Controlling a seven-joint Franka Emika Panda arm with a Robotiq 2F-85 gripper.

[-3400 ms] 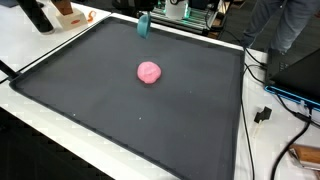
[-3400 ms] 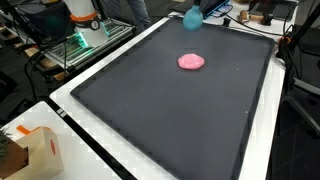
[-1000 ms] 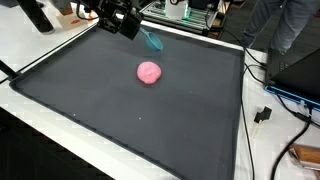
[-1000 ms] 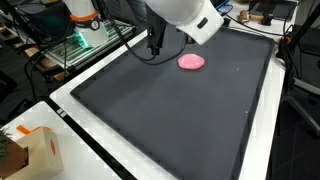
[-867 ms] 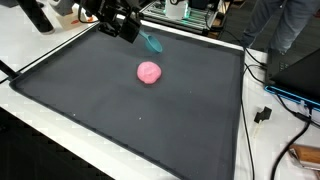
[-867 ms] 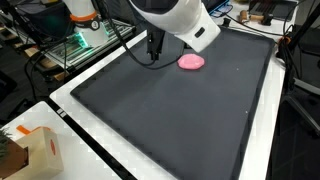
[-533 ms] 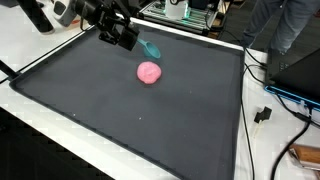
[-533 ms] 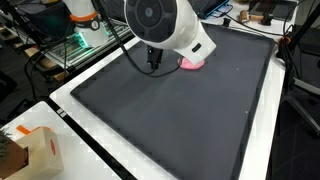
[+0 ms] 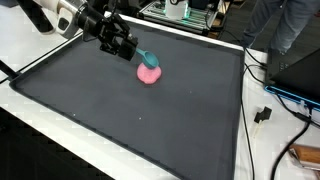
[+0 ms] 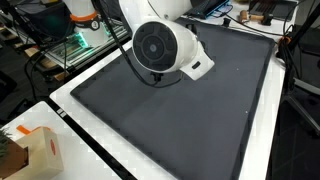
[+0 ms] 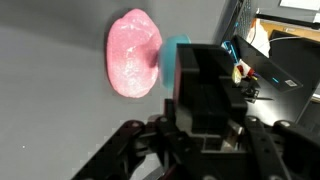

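Slightly shiny doughy pink lump (image 9: 150,75), smooth teal plastic piece (image 9: 148,59); matt black mat (image 9: 150,125), matt black end effector (image 9: 137,55)

teal object (image 9: 147,58) close by pink lump (image 9: 151,75)

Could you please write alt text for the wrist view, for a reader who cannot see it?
A pink lump lies on a dark grey mat, with a teal object right beside it in the picture, at the tip of the robot's black jaws. Blurred clutter shows at the right edge.
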